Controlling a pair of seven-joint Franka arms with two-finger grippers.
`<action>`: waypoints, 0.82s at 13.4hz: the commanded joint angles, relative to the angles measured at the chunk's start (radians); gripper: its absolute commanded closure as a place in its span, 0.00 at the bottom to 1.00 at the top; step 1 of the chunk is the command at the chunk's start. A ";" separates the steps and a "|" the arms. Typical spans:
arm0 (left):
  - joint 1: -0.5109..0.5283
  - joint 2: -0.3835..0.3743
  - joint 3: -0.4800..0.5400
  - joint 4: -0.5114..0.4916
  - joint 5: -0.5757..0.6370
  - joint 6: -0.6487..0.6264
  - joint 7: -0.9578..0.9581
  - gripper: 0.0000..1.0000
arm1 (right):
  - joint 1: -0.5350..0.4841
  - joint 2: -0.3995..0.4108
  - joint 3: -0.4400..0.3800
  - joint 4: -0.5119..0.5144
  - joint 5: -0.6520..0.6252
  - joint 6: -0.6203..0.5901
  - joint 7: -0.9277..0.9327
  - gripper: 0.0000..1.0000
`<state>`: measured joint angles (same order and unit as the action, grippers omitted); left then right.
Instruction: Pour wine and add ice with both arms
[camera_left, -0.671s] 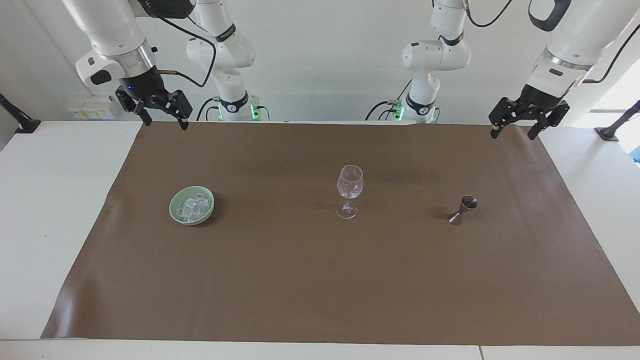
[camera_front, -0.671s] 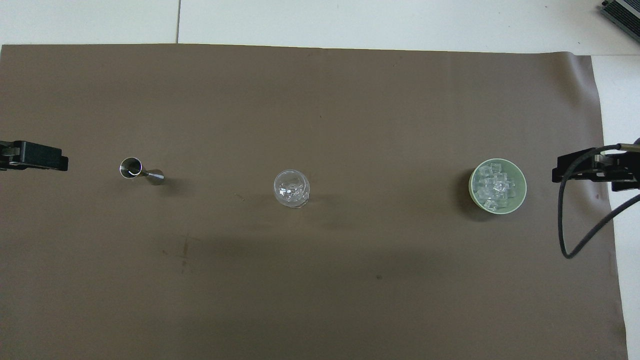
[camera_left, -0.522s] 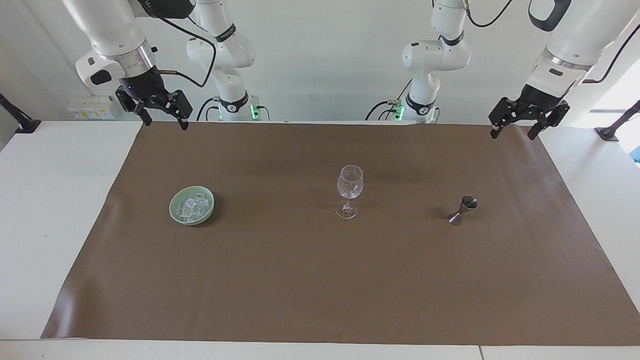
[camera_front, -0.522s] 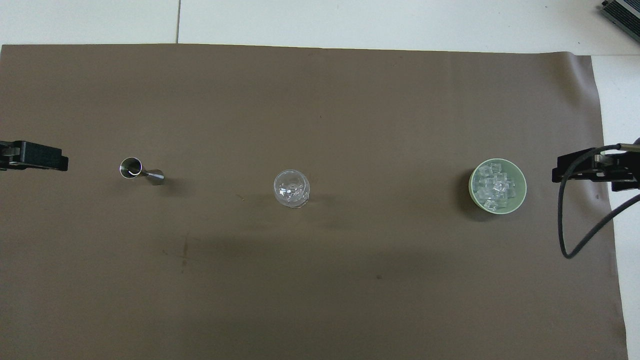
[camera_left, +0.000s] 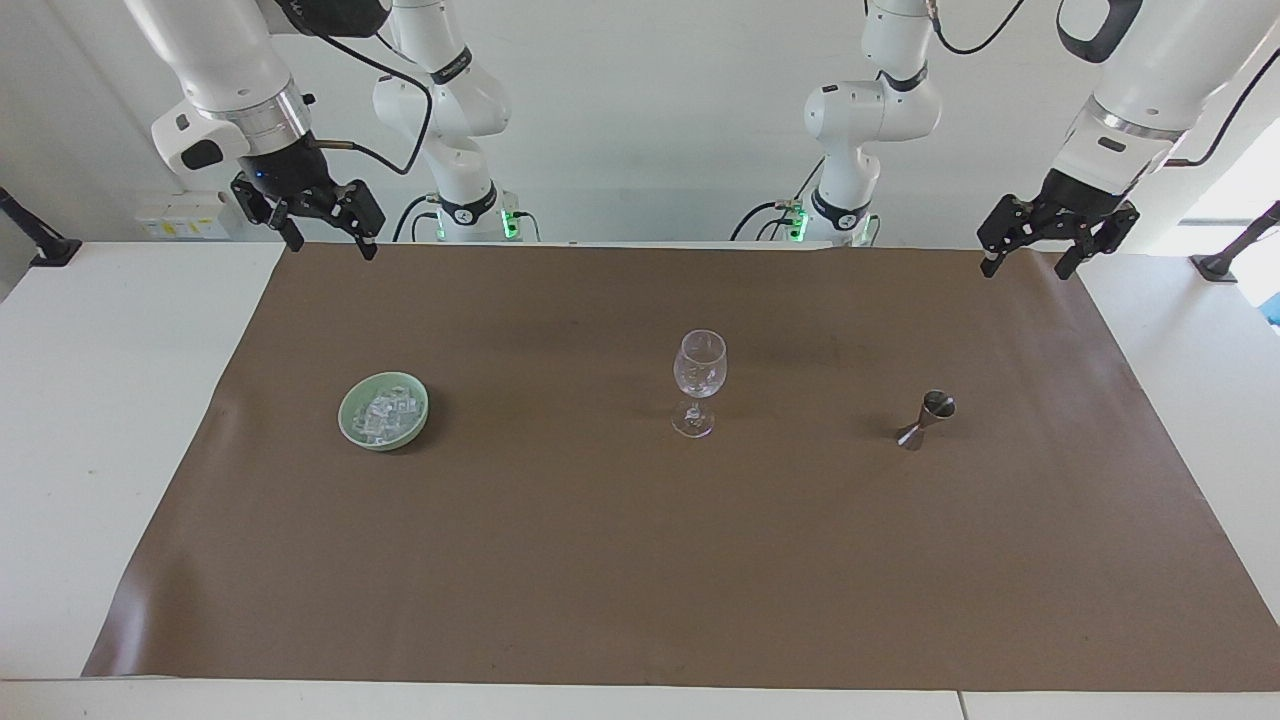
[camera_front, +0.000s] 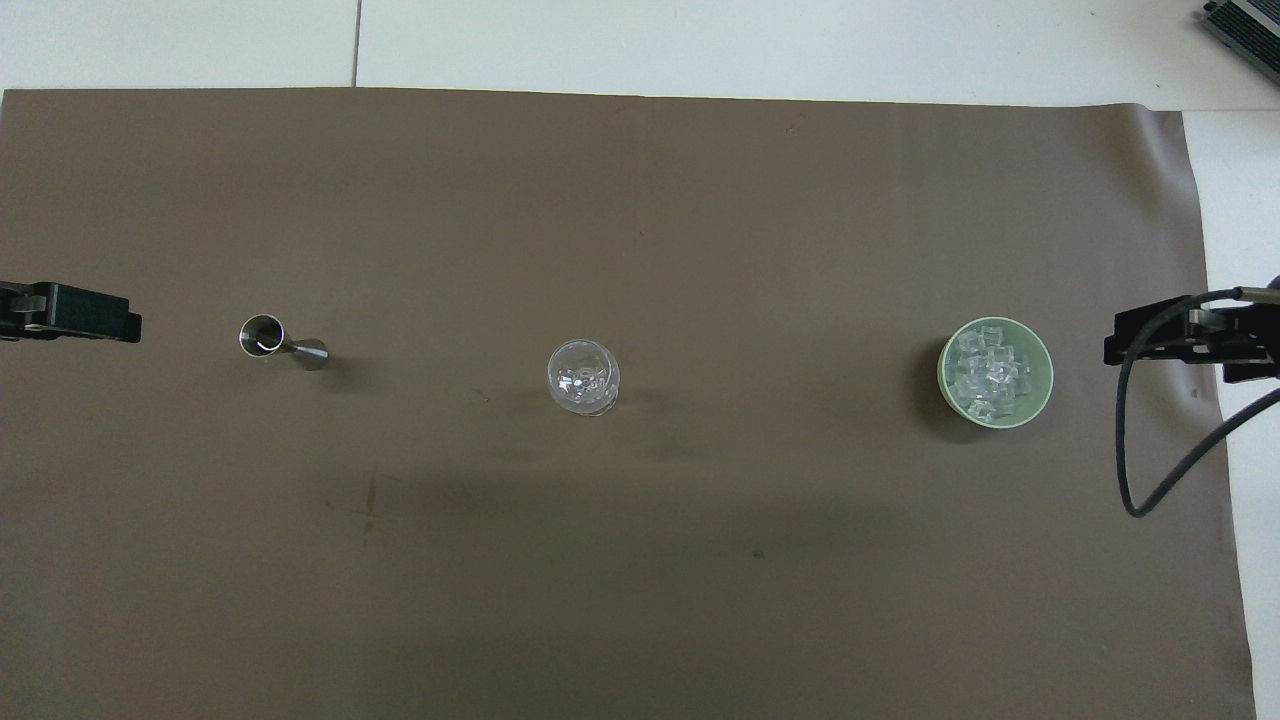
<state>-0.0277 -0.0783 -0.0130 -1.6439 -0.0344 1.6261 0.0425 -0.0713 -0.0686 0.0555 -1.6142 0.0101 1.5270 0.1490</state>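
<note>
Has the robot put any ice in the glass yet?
Not yet. The wine glass looks empty, and the ice sits heaped in its green bowl. The jigger stands untouched. The left gripper and right gripper hang open, holding nothing. Pouring and icing remain.

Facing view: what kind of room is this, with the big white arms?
Probably a robot lab set up like a tiny bar: two white arms over a brown mat holding a wine glass, a metal jigger and a bowl of ice.

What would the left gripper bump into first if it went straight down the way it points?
Probably just the brown mat. The left gripper hangs open over the mat's edge, pointing down, and the jigger stands well clear of that line.
</note>
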 joint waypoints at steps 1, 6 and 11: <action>-0.020 -0.021 0.008 -0.040 0.001 0.003 -0.007 0.00 | -0.002 -0.016 0.001 -0.016 0.001 -0.008 -0.023 0.00; -0.023 -0.026 0.008 -0.062 0.001 0.064 -0.001 0.00 | -0.002 -0.016 0.001 -0.016 0.001 -0.010 -0.023 0.00; -0.023 -0.026 0.007 -0.065 -0.001 0.090 -0.010 0.00 | -0.002 -0.016 0.001 -0.016 0.001 -0.008 -0.023 0.00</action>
<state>-0.0360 -0.0787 -0.0154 -1.6725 -0.0344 1.6889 0.0422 -0.0713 -0.0686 0.0555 -1.6142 0.0101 1.5270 0.1490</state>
